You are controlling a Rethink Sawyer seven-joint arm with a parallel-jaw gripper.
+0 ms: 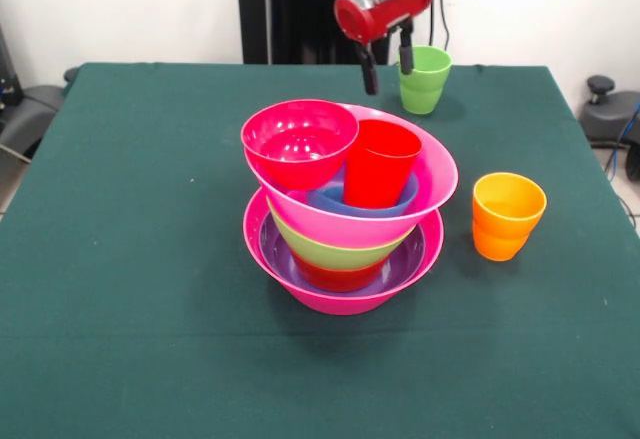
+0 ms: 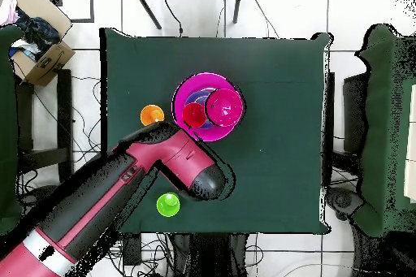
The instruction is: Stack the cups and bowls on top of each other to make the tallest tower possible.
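Green cloth covers the table (image 1: 120, 209) under our gripper (image 1: 388, 61), whose two dark fingers (image 1: 368, 67) hang apart with nothing between them. Just beside the gripper, at its fingertip level in the front view, stands the lime green cup (image 1: 424, 79), upright on the cloth. Below and in front of the gripper rises the tower (image 1: 345, 209): a large hot-pink bowl (image 1: 340, 294) at the base, a purple bowl (image 1: 275, 249) inside it, then a red bowl (image 1: 335, 277), a lime green bowl (image 1: 335, 251), and a second hot-pink bowl (image 1: 425, 174) sitting tilted on top. Within that upper bowl we see a small blue bowl (image 1: 375, 204) with the red cup (image 1: 380, 162) standing in it, and a crimson bowl (image 1: 298, 144) leaning against the rim. The orange cup (image 1: 507, 215) stands alone, well apart from our gripper, beside the tower.
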